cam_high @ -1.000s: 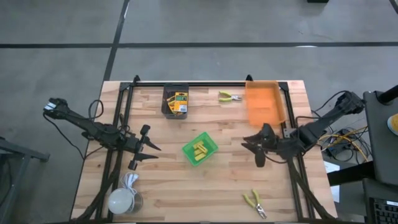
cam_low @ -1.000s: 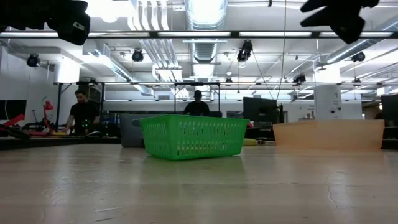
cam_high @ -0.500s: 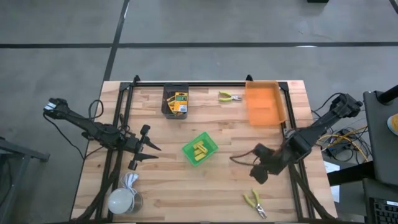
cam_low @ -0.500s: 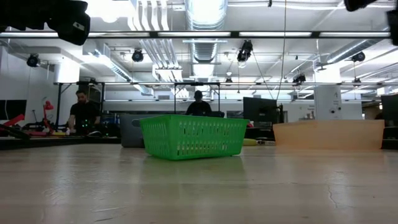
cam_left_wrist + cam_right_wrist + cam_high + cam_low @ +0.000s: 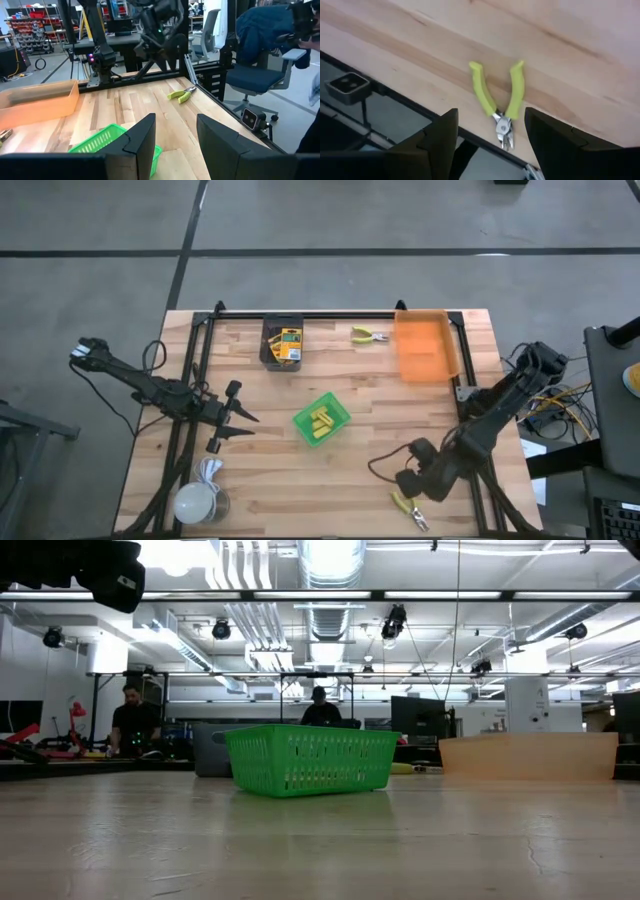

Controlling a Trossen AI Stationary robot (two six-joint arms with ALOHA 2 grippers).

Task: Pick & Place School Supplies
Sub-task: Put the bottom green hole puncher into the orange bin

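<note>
A pair of yellow-handled pliers [image 5: 407, 503] lies flat near the table's near right edge. My right gripper [image 5: 405, 483] hovers just above it, tipped down and open. In its wrist view the pliers [image 5: 498, 98] lie beyond the gripper [image 5: 492, 145], between the lines of its two fingers and untouched. Another pair of pliers [image 5: 369, 335] lies at the far edge. A crayon box [image 5: 289, 344] sits in the grey bin [image 5: 268, 350]. Yellow blocks [image 5: 320, 421] lie in the green basket [image 5: 333, 405]. My left gripper [image 5: 236, 416] waits open at the left.
An orange bin [image 5: 424, 346] stands at the far right, by the right arm's base. A white round object [image 5: 196, 502] sits at the near left corner. The near table edge [image 5: 420, 112] runs close by the pliers. Bare wood lies between basket and near edge.
My right gripper has swung from beside the orange bin toward the table's near edge and come down. It has tipped from about level to pointing steeply down and rolled, and now hangs over the near pair of pliers. The low view no longer shows it.
</note>
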